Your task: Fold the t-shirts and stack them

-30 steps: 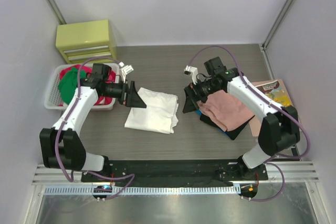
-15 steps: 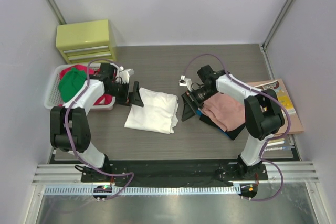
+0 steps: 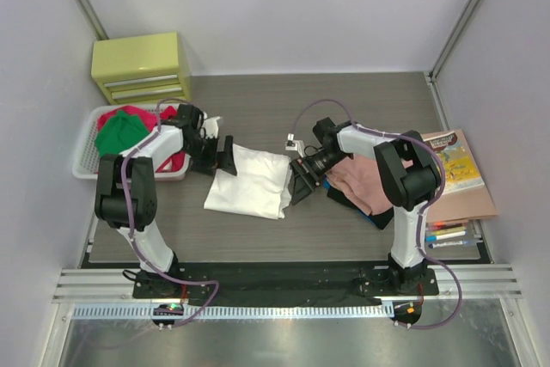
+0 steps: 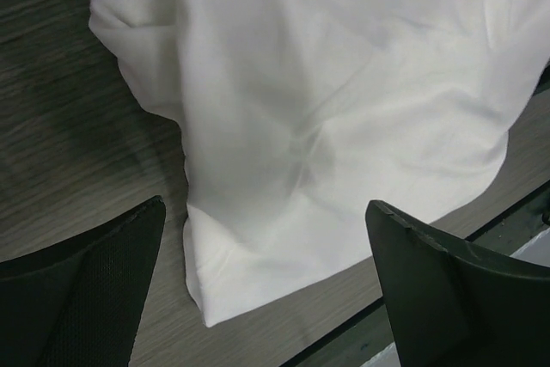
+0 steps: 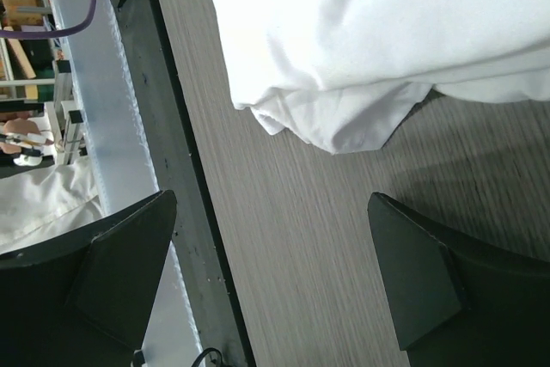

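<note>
We have brought the left gripper and right gripper in beside the white t-shirt's opposite edges, both spread wide, empty.

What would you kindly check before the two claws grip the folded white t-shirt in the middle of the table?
1. Left claw open: ok, fingers wide apart.
2. Right claw open: ok.
3. Left claw over cloth: ok, the white t-shirt fills its gap.
4. Right claw over cloth: not ok, mostly bare table between its fingers; the shirt's corner lies beyond them.
5. Claws touching cloth: cannot tell.
6. Salmon-pink t-shirt atop the right stack, free to receive: ok, its visible part is bare.
</note>
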`<action>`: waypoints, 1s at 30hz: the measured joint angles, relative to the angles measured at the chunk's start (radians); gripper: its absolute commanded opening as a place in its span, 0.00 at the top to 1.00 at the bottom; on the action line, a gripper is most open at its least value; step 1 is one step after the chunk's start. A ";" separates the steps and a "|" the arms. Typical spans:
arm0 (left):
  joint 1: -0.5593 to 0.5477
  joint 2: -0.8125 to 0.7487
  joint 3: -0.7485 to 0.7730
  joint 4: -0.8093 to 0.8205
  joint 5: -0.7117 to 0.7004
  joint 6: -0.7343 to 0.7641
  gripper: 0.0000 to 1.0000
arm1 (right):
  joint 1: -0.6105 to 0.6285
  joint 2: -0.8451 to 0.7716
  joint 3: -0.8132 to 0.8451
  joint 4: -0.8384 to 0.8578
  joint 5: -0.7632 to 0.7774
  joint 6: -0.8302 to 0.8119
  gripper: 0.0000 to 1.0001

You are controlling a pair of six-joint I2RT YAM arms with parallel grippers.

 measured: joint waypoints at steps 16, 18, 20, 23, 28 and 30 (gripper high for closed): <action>0.010 0.039 -0.027 0.064 -0.083 -0.006 0.00 | 0.004 0.058 0.024 0.056 -0.043 -0.011 0.00; 0.010 0.054 -0.021 0.070 -0.054 -0.007 0.00 | 0.004 0.058 0.022 0.098 -0.043 0.020 0.00; 0.010 0.075 -0.007 0.070 -0.008 -0.010 0.00 | 0.004 0.058 0.016 0.155 -0.045 0.057 0.00; 0.011 0.101 0.007 0.076 0.093 -0.008 0.00 | 0.004 0.055 -0.005 0.244 -0.059 0.132 0.01; 0.011 0.156 0.031 0.071 0.255 -0.007 0.00 | 0.006 0.068 0.002 0.333 -0.063 0.215 0.00; 0.011 0.159 0.031 0.070 0.274 -0.004 0.00 | 0.010 0.077 0.010 0.357 -0.068 0.242 0.00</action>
